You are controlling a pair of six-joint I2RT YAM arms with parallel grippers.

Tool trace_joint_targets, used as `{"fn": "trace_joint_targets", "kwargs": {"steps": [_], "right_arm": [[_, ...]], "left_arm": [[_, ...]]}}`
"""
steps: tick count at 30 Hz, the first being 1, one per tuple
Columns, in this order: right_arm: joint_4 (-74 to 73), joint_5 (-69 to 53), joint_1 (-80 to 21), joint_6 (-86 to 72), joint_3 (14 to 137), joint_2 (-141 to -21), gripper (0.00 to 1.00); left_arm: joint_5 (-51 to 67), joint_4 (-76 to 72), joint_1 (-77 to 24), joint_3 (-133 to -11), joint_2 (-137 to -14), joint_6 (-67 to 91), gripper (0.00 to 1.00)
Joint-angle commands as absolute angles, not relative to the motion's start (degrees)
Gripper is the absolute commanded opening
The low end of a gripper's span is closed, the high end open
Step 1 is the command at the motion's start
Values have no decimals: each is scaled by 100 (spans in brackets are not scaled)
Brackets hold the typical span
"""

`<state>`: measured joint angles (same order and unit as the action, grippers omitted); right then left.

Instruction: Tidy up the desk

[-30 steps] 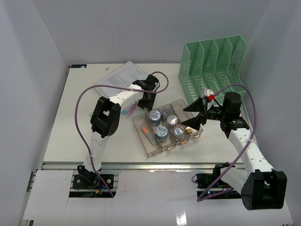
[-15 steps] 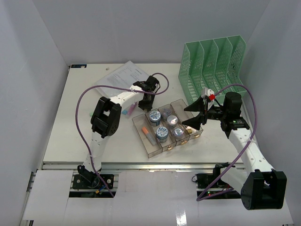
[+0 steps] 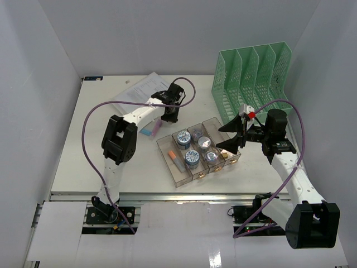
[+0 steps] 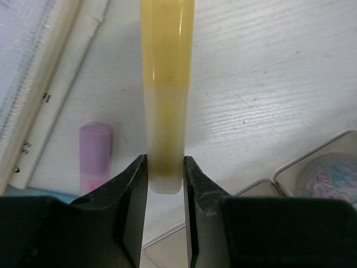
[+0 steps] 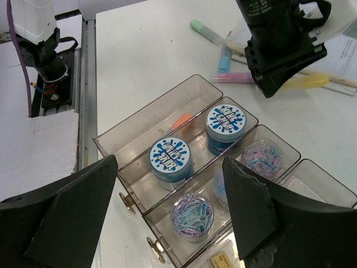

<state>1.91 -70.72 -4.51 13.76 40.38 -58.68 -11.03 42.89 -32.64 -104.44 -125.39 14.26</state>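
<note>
Left pincer (image 4: 165, 170) clamps a yellow highlighter (image 4: 166, 84); right pincer (image 5: 170, 167) gapes wide, empty, above the clear tray (image 5: 139, 120); the paper (image 3: 139, 89) has unreadable print.

Surface: my work desk (image 3: 83, 151), white and flat, with a metal rail (image 3: 184, 195) along its near edge.
Far left: I find printed sheets (image 3: 142, 89) lying flat.
Far right: mint-green file rack (image 3: 254, 78), standing at the back corner.
Centre: clear compartment tray (image 3: 164, 143), set askew, near the rack.
Between sheets and tray: I count a pink highlighter (image 4: 95, 156), a blue highlighter (image 5: 224, 58) and a green highlighter (image 5: 206, 32), loose and close together.
</note>
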Motion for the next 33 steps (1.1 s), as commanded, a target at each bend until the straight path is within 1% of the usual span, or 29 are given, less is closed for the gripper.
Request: {"fn": "trace_joint_targets", "kwargs": {"steps": [1,5,9,13,20,23,27,33], "right_arm": [[407,-7154,-413,1371,3990,-5906,82],[413,-7154,-413,1372,3990,-5906,82],[413,-7146,-404,1371,3981,-5896,82],[405,-7146,-403,1372,3981,-5880,82],[411,-7163,-385,1369,3990,-5851,82],[413,-7154,-376,1360,3988,-5827,82],[417,-7163,-360,1362,3987,-5810,82],[413,-7135,-352,1355,3989,-5810,83]], "left_arm": [[-1209,4080,-3186,-10396,-11649,1490,5],[-1161,4043,-3164,-10337,-11246,1572,5],[-870,3913,-3129,-9967,-10614,1939,5],[-359,3512,-3120,-8865,-9756,2510,5],[640,2753,-3113,-6698,-7901,3984,2],[979,2431,-3114,-5842,-7324,4571,2],[1274,2087,-3124,-4929,-6892,5195,1],[1453,1736,-3248,-4496,-6960,5503,1]]}}
